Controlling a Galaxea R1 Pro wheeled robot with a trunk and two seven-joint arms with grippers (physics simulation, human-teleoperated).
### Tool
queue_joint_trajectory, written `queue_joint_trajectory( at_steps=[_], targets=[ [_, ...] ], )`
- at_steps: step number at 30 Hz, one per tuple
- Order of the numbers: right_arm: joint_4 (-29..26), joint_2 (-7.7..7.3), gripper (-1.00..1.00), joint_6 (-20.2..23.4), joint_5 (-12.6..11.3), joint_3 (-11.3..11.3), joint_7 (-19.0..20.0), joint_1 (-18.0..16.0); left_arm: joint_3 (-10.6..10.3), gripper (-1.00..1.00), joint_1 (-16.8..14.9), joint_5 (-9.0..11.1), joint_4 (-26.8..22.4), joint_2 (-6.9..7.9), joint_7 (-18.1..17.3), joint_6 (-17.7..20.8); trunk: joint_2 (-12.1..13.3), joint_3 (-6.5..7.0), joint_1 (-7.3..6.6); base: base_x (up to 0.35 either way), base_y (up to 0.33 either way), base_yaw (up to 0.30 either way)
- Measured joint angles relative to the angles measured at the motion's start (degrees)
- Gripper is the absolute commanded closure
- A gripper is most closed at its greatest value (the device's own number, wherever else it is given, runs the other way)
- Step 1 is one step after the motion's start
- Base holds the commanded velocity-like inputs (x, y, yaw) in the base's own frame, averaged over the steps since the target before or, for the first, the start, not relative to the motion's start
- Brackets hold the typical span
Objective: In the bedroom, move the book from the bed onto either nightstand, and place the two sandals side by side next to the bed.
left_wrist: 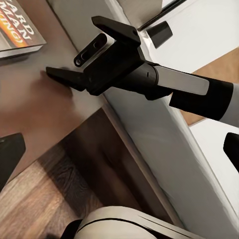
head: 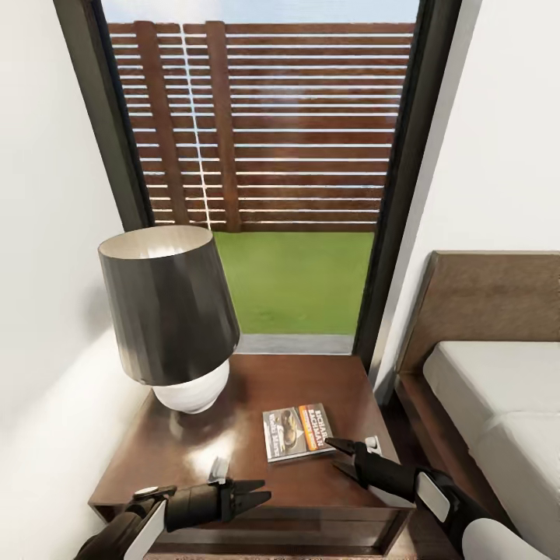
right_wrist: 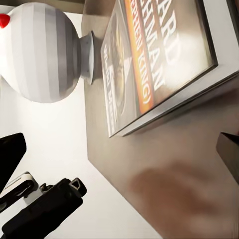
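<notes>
Book: one book [head: 299, 432] lies flat on the nightstand [head: 311, 373], toward its front right part, cover up.
Nightstand: you have one in front of you, glossy top, between the white wall and the bed [head: 498, 389].
Lamp: one lamp [head: 171, 319], dark shade over a white round base, at the back left of the top.
Right gripper [head: 341, 455]: fingers apart, empty, just beside the book's right edge.
Left gripper [head: 260, 496]: fingers apart, empty, over the front edge.
Window [head: 264, 155]: one, behind the nightstand.

A home bedroom — bed [head: 498, 389] with headboard [head: 498, 299], nightstand [head: 257, 467] carrying a lamp [head: 167, 311], beside a tall window [head: 264, 155].
</notes>
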Motion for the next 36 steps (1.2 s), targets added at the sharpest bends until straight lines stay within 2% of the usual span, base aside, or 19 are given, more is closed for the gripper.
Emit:
queue_joint_trajectory(
  at_steps=[8,32,36],
  targets=[
    [0.0,0.0,-1.0,-0.02,0.03,0.01,0.0,0.0,0.0,-1.0,0.03,0.0,0.0,0.0,0.0,0.05,0.0,0.0,0.0,-0.001,0.0,0.0],
    [-0.05,-0.01,-1.0,-0.12,0.46,0.24,0.04,0.02,0.0,-1.0,0.0,0.0,0.0,0.0,-0.02,0.09,0.32,5.31,-0.62,0.0,0.0,0.0],
    [-0.11,-0.01,-1.0,-0.1,0.46,0.24,0.04,0.02,0.0,-1.0,0.0,0.0,0.0,0.0,-0.02,0.09,1.92,6.03,-1.49,0.0,0.0,0.0]
  ],
)
